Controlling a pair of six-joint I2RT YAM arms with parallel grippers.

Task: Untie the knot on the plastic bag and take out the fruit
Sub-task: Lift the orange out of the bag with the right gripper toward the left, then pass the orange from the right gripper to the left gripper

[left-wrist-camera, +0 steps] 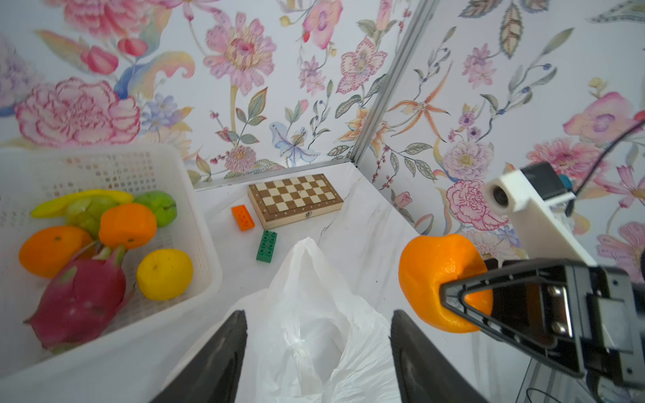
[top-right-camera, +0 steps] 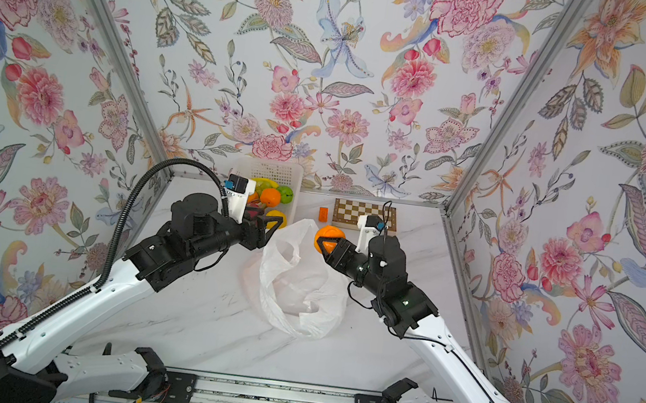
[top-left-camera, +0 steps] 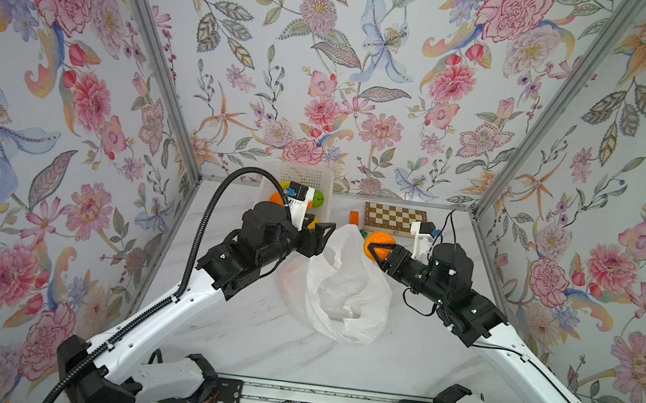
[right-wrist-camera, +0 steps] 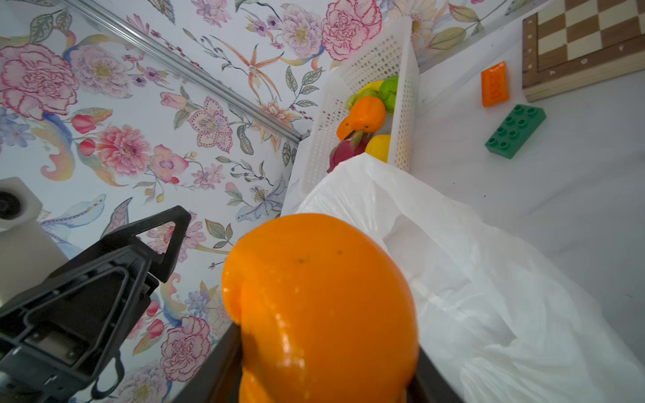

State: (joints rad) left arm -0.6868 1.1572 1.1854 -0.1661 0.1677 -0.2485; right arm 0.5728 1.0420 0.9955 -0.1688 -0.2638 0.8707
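The plastic bag lies crumpled mid-table with its mouth open, and one edge stands up in a peak. The knot is out of view. My right gripper is shut on an orange and holds it just right of the bag's peak; the orange hides its fingertips. My left gripper is open at the bag's left edge. Bag film shows between its fingers, which are not pinching it. More fruit lies in the white basket: a dragon fruit, oranges, a yellow fruit and green fruit.
A banana also lies in the basket, which stands at the back left corner. A wooden chessboard sits at the back right, with an orange brick beside its left end and a green brick off its front left corner. Flowered walls close in three sides.
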